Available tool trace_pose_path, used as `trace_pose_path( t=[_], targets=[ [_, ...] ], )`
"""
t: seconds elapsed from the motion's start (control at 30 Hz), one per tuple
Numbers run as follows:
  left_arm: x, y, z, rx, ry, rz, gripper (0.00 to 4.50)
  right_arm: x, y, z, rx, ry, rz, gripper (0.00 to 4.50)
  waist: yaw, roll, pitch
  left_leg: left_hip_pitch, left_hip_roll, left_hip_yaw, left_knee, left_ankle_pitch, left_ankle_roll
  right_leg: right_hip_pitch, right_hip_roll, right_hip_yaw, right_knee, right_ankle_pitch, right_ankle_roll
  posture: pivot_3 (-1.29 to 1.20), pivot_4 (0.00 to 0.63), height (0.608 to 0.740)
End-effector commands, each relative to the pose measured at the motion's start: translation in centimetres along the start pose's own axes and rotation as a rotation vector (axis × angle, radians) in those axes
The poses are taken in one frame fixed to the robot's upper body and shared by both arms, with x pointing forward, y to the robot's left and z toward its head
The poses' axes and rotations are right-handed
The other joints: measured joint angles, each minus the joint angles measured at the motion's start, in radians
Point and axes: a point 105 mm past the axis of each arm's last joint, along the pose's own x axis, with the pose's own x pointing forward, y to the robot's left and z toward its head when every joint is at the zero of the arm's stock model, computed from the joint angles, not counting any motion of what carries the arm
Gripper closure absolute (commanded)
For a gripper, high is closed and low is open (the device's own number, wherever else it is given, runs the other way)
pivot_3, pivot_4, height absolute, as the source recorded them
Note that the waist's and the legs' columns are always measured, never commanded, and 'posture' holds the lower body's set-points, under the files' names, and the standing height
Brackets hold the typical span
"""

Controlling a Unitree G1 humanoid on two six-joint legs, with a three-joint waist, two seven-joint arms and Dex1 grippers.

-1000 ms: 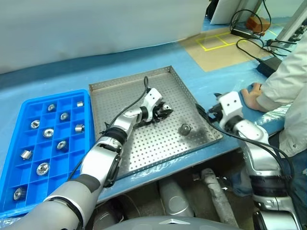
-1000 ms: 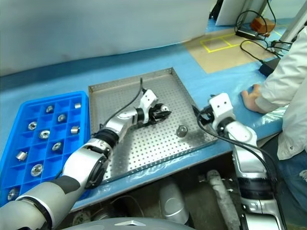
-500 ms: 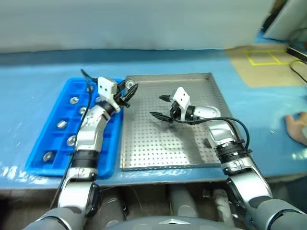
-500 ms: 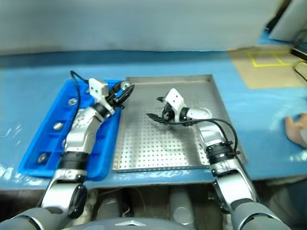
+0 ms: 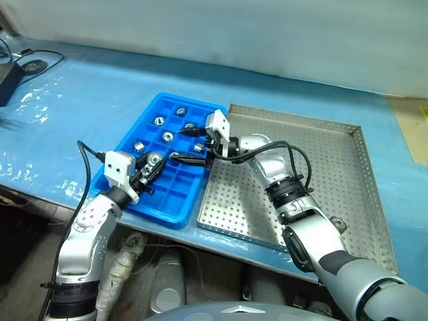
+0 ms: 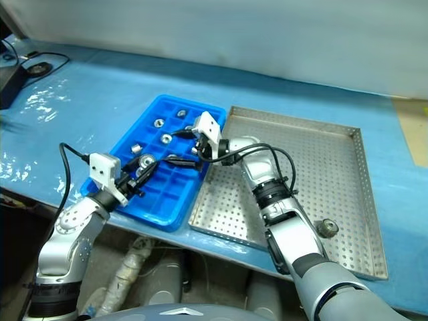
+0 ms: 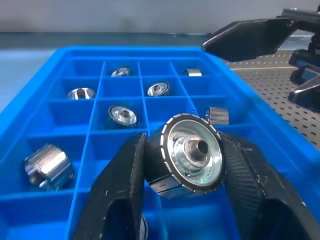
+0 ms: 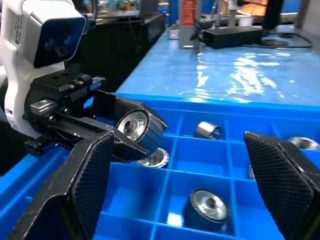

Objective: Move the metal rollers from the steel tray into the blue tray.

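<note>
Since a second ago, the left gripper has left the middle of the steel tray and now hangs over the near end of the blue tray, while the right gripper has swung across from the far right side to the border between the two trays; the camera itself has turned as well, so part of this change is only the view. In the left wrist view the two left fingers are clenched on one metal roller, pressing it from both sides, with its central hole facing the camera. The roller is raised above the compartments and touches no wall. The right gripper stands wide and holds nothing; its fingers are spread to the right of the left gripper and its roller, apart from both. Several rollers already lie in the blue tray, for example one further back, and one roller is still on the steel tray near its front right corner. I judge the step in hand is the placing: choose a free compartment, bring the roller low and centred between the dividers, then loosen the fingers, so it cannot bounce out.
</note>
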Motion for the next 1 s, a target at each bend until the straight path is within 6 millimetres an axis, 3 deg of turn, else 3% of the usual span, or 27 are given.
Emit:
trace_pose_path(
  t=[0.03, 0.33, 0.63, 1.0],
  targets=[
    [-0.7, -0.6, 0.2, 0.017, 0.016, -0.006, 2.65, 0.5, 0.4, 0.6, -0.047, -0.016, 0.036, 0.14, 0.000, 0.000, 0.000, 0.000, 0.002, -0.001, -0.002, 0.002, -0.003, -0.002, 0.003, 0.000, 0.000, 0.000, 0.000, 0.26, 0.150, 0.740],
    [-2.5, 0.1, -0.3, -0.010, 0.084, 0.007, 2.65, 0.1, 0.1, -0.1, -0.041, -0.008, -0.005, 0.14, -0.008, 0.000, -0.001, -0.001, 0.024, -0.002, -0.009, 0.012, -0.018, -0.010, 0.027, 0.000, 0.002, 0.000, -0.003, 0.25, 0.150, 0.740],
    [-4.6, -0.6, -0.4, -0.041, 0.141, -0.063, 2.65, 0.2, 0.2, -0.7, -0.039, 0.005, -0.023, 0.14, -0.008, 0.001, -0.001, 0.002, 0.027, 0.000, -0.009, 0.012, -0.020, -0.011, 0.029, 0.001, 0.003, 0.001, -0.007, 0.23, 0.150, 0.740],
    [-5.7, 0.1, -2.4, -0.010, 0.252, -0.052, 2.65, -0.2, 0.2, -1.5, -0.048, 0.034, -0.044, 0.14, -0.009, 0.002, -0.002, 0.006, 0.027, 0.001, -0.010, 0.013, -0.021, -0.010, 0.029, 0.003, 0.006, 0.001, -0.007, 0.21, 0.150, 0.740]
  ],
)
